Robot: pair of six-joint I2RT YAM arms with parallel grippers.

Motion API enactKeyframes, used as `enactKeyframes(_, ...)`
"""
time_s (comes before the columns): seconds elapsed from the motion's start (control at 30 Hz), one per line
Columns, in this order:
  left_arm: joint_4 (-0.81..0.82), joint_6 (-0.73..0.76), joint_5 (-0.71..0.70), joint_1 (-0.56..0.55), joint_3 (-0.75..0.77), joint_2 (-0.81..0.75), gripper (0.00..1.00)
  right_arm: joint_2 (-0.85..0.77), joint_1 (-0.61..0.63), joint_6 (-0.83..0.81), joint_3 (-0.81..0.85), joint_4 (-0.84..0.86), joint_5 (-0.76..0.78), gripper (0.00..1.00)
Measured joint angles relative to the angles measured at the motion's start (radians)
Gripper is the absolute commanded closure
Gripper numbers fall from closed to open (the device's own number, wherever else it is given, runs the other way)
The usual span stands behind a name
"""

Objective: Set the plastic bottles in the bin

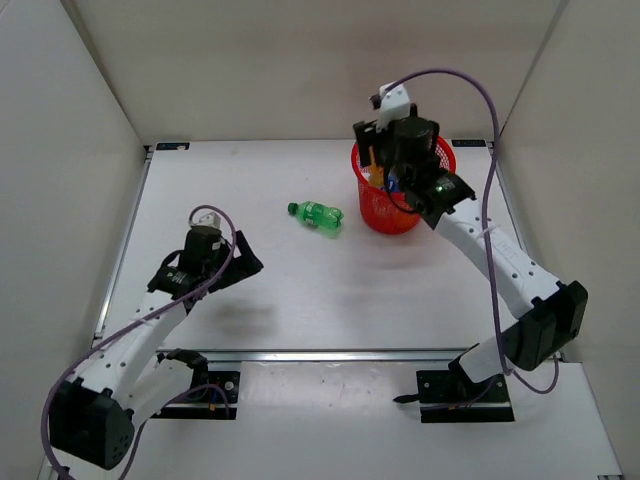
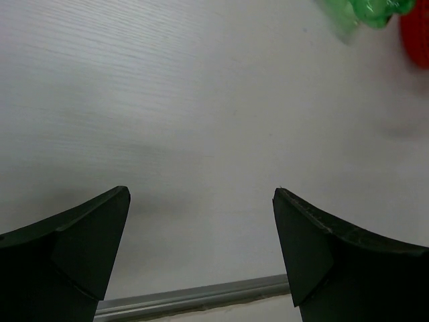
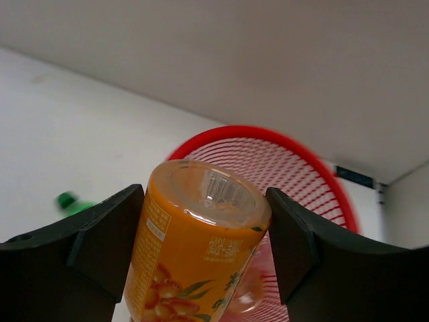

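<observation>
My right gripper [image 1: 384, 168] [image 3: 204, 196] is shut on a stubby orange bottle [image 3: 194, 255], held base up over the open top of the red mesh bin [image 1: 402, 216] [image 3: 305, 171]. In the top view a bit of orange [image 1: 370, 162] and something blue [image 1: 392, 184] show inside the bin under the gripper. A green bottle [image 1: 318, 215] lies on its side on the table left of the bin; it also shows in the left wrist view [image 2: 365, 13] and the right wrist view [image 3: 70, 201]. My left gripper [image 1: 236, 262] [image 2: 201, 201] is open and empty over bare table, well left of the green bottle.
White walls enclose the table on the left, back and right. A metal rail [image 2: 194, 295] runs along the near table edge below the left gripper. The bin's edge [image 2: 417, 37] shows at the far right of the left wrist view.
</observation>
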Motion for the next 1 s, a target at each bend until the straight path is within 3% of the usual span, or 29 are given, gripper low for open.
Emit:
enactKeyframes(0.1, 0.087, -0.047, 0.049, -0.064, -0.016, 0.087, 0.01, 0.058, -0.137, -0.073, 0.048, 0.054, -0.005, 0.92)
enactKeyframes(0.27, 0.200, -0.100, 0.060, -0.122, 0.040, 0.230, 0.01, 0.192, -0.274, -0.187, 0.060, 0.129, 0.044, 0.78)
enactKeyframes(0.33, 0.238, -0.121, 0.055, -0.123, 0.074, 0.282, 0.02, 0.222, -0.287, -0.200, 0.051, 0.130, 0.052, 0.52)
enactKeyframes(0.4, 0.276, -0.144, 0.048, -0.125, 0.108, 0.328, 0.01, 0.228, -0.303, -0.195, 0.027, 0.129, 0.041, 0.18)
enactKeyframes(0.47, 0.319, -0.170, 0.043, -0.126, 0.135, 0.371, 0.01, 0.217, -0.311, -0.193, 0.005, 0.130, 0.031, 0.01)
enactKeyframes(0.7, 0.437, -0.251, 0.021, -0.149, 0.283, 0.580, 0.01, 0.102, -0.323, -0.182, -0.015, 0.085, 0.030, 0.00)
enactKeyframes(1.0, 0.500, -0.379, -0.001, -0.171, 0.496, 0.911, 0.01, -0.272, -0.414, -0.107, -0.220, 0.024, 0.094, 0.00)
